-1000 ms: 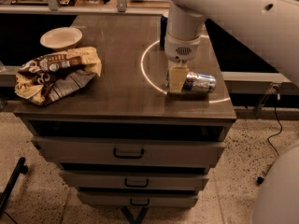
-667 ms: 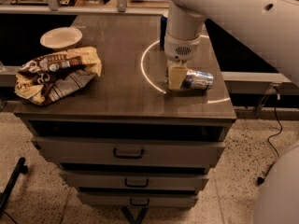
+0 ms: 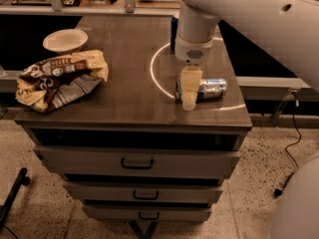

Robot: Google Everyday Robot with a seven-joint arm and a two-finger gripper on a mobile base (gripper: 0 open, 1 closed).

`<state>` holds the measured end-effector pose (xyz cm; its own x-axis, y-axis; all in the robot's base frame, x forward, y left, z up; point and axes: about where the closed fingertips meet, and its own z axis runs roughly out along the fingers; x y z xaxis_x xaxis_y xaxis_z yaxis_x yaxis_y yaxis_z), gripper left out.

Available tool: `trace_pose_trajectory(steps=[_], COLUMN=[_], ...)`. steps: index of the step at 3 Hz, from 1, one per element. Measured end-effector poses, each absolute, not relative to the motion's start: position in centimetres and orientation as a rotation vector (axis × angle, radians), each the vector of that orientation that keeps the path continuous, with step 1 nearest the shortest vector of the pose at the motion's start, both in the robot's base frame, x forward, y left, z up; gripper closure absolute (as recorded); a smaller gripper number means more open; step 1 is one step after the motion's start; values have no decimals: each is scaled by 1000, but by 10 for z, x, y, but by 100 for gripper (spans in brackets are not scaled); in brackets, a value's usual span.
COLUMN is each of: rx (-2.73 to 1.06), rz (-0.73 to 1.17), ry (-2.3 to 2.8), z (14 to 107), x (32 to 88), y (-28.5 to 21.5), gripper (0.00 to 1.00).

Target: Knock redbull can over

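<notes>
Redbull can (image 3: 210, 88) on its side — w/ pincer (image 3: 189, 101) just beside.

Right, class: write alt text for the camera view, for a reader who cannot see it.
A redbull can lies on its side near the front right of a cabinet top, with the robot's gripper hanging over one end of it. A crumpled snack bag and a white bowl sit on the left side.
</notes>
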<state>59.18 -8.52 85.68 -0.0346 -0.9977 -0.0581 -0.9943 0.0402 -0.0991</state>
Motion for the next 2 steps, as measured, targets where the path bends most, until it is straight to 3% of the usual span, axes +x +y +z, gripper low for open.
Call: trace_pose_trajectory(steps=[2], rx=[-2031], rz=[-19], ry=[2144], z=[878], x=[596], y=[-109], gripper=[0])
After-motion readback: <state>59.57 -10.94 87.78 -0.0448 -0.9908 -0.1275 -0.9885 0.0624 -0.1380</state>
